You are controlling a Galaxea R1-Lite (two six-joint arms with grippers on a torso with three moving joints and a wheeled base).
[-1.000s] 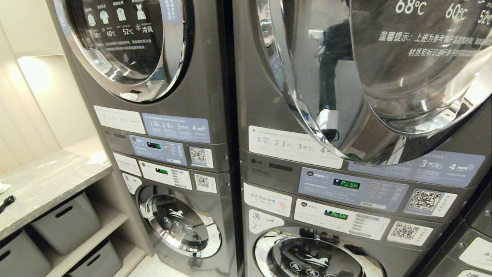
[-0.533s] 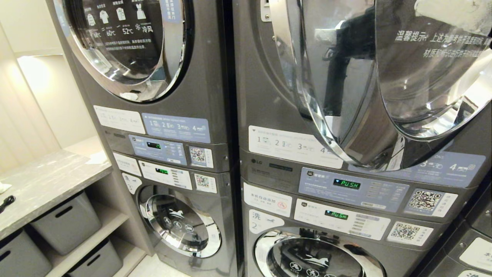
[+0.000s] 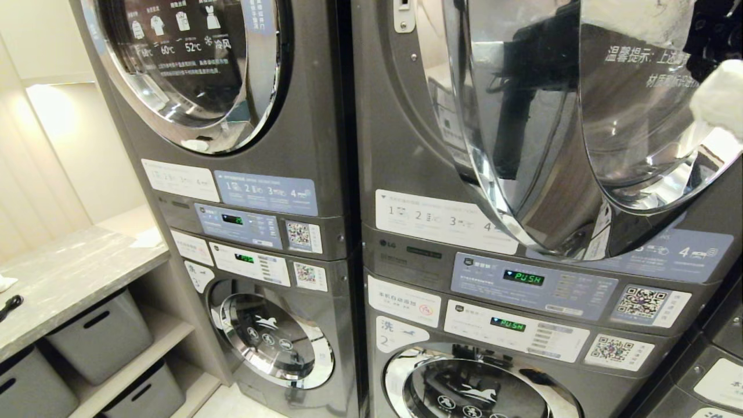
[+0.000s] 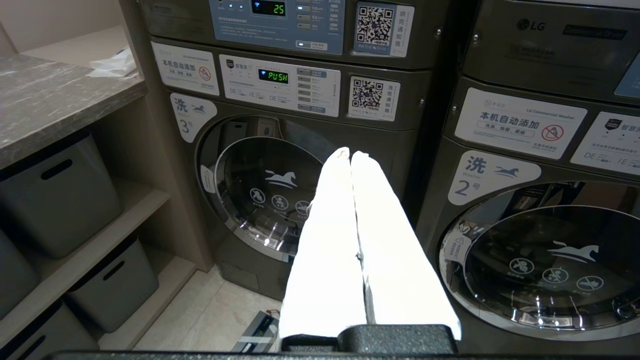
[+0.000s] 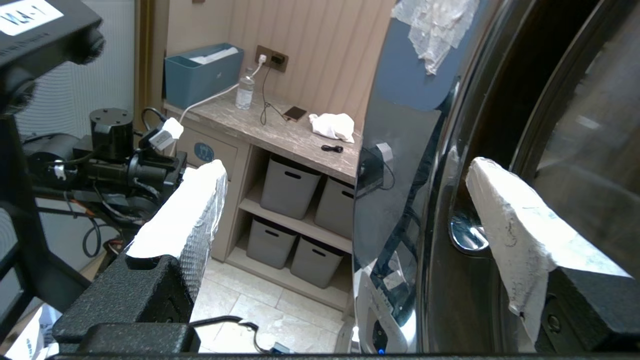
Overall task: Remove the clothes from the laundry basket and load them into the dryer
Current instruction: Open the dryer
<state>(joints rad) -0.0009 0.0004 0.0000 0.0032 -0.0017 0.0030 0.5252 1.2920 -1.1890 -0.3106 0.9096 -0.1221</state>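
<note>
Chrome-rimmed glass dryer door [image 3: 580, 133] ajar, mirror-bright, white lettering across it.

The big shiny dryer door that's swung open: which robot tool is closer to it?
Right. The right tool straddles the open dryer door, its edge between the open fingers. The left tool is parked low and shut, facing the washers.

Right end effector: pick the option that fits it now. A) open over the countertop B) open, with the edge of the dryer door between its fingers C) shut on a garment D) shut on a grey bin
B: in the right wrist view the right end effector stands wide open, and the edge of the dryer door runs between its white-wrapped fingers.
</note>
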